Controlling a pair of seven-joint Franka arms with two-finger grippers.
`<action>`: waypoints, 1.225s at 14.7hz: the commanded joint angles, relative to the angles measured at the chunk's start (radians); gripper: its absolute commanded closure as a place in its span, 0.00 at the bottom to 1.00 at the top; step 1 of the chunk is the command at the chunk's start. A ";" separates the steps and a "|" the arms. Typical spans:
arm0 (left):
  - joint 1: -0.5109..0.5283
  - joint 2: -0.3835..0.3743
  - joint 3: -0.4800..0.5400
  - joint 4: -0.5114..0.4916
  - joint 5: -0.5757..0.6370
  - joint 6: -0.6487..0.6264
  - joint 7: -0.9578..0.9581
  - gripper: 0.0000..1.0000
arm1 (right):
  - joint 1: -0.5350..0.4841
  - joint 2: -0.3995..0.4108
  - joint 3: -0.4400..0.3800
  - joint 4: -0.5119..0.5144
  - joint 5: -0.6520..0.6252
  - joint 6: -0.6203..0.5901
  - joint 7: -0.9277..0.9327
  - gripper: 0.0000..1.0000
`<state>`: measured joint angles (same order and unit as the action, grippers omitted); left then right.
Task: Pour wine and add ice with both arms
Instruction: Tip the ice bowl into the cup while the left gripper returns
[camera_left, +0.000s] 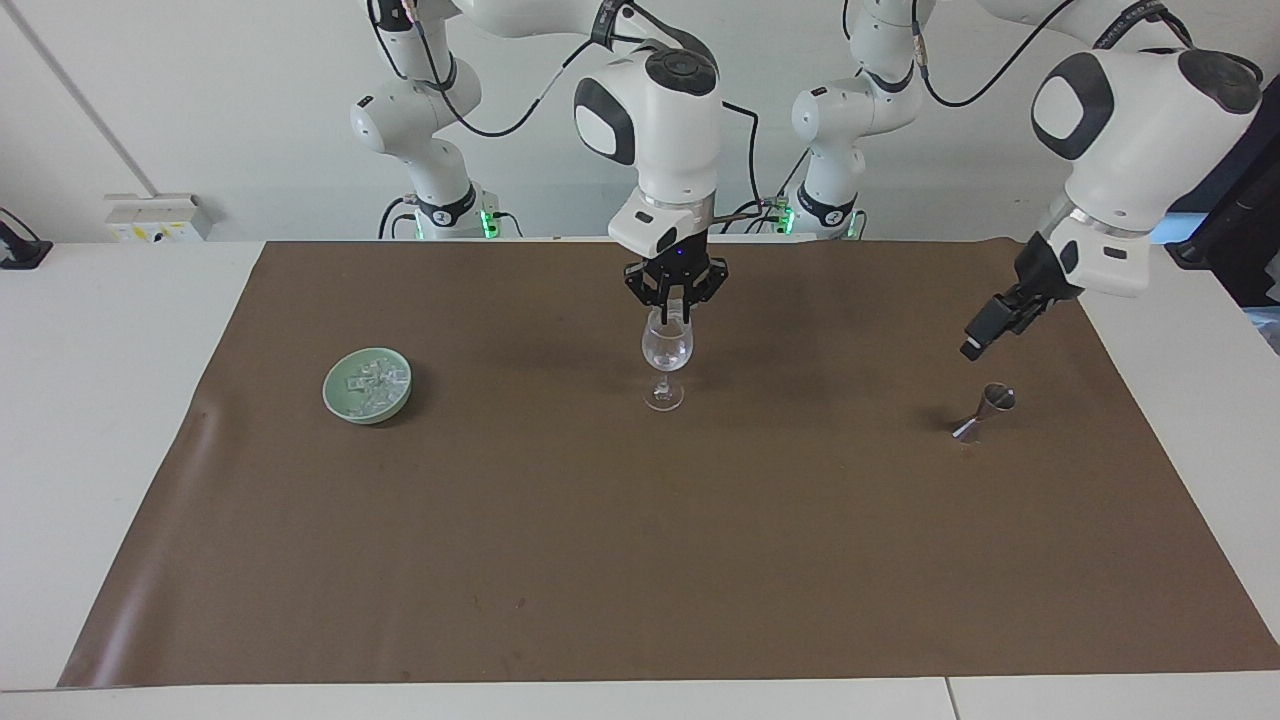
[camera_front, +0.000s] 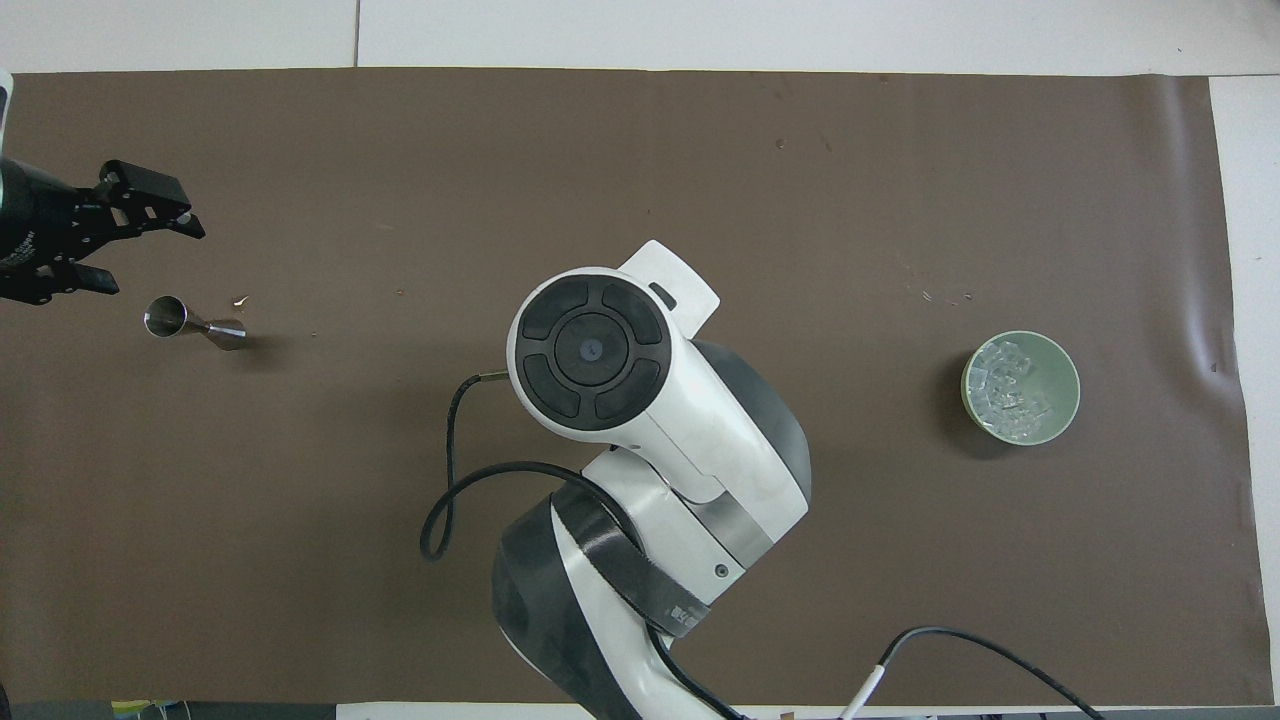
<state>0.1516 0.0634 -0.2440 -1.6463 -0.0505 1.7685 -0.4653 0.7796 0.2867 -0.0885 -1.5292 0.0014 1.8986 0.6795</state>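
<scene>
A clear stemmed glass (camera_left: 667, 355) stands mid-mat; the overhead view hides it under my right arm (camera_front: 650, 450). My right gripper (camera_left: 673, 314) hangs at the glass's rim, shut on a small pale piece of ice. More ice (camera_left: 372, 380) (camera_front: 1008, 392) is heaped in a green bowl (camera_left: 345, 400) (camera_front: 1065, 385) toward the right arm's end. A small metal jigger (camera_left: 985, 410) (camera_front: 190, 323) stands toward the left arm's end. My left gripper (camera_left: 975, 345) (camera_front: 145, 258) hovers open well above and beside the jigger, apart from it. Wine is out of view.
A brown mat (camera_left: 640, 560) (camera_front: 640, 150) covers most of the white table (camera_left: 100, 400). The right arm's black cable (camera_front: 450, 500) loops low over the mat near the robots.
</scene>
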 joint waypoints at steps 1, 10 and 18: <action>-0.055 -0.033 0.031 -0.006 0.034 -0.046 0.074 0.00 | -0.002 -0.015 0.001 -0.023 0.003 0.017 0.020 0.87; -0.188 -0.065 0.223 0.006 0.027 -0.251 0.398 0.00 | 0.001 -0.020 0.000 -0.017 0.003 -0.018 0.022 0.61; -0.196 -0.099 0.226 -0.033 0.031 -0.270 0.419 0.00 | -0.060 -0.037 -0.005 0.099 -0.047 -0.174 -0.004 0.49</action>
<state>-0.0145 -0.0029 -0.0427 -1.6482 -0.0326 1.5130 -0.0599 0.7595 0.2720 -0.0989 -1.4487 -0.0313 1.7691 0.6798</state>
